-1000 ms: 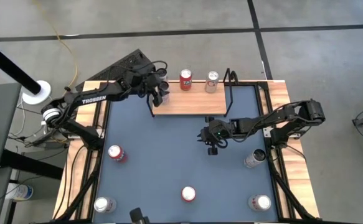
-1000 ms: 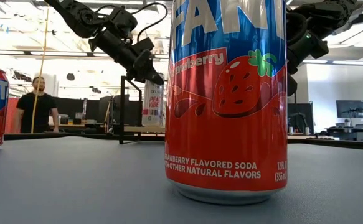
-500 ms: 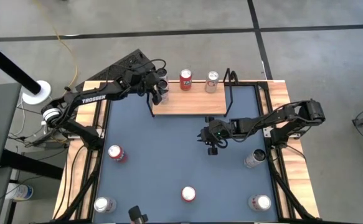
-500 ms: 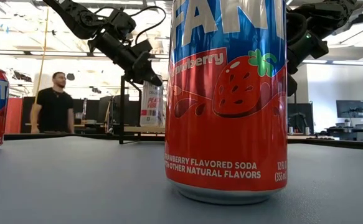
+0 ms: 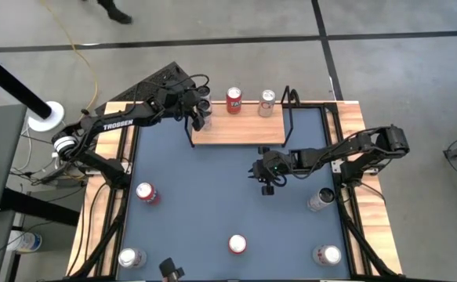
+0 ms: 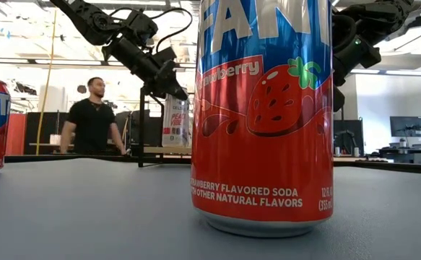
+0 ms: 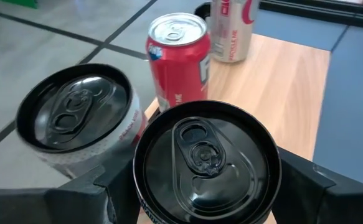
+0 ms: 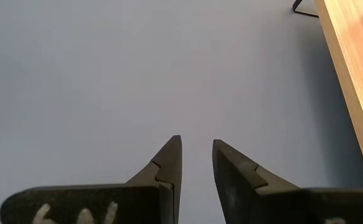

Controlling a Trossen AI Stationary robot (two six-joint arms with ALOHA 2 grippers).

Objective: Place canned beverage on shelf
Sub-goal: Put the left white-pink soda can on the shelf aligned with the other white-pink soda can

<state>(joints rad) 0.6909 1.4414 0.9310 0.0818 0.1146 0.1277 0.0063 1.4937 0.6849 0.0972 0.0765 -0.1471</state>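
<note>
Here the left hand [image 7: 203,186] pinches a black-topped can [image 7: 204,163] over the shelf [image 5: 240,127].

Shelf [image 5: 240,129] carries three cans (one red); five more dot the table [image 5: 204,196].

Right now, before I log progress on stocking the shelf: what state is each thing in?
Left gripper: shut on the black-topped can, at the shelf's left end.
Black-topped can: upright, gripped.
Second black-topped can: upright beside it, base hidden.
Red can: upright on shelf.
Silver can: upright on shelf.
Right gripper: nearly closed, empty, over the table.
Table cans: upright, unplaced.
</note>
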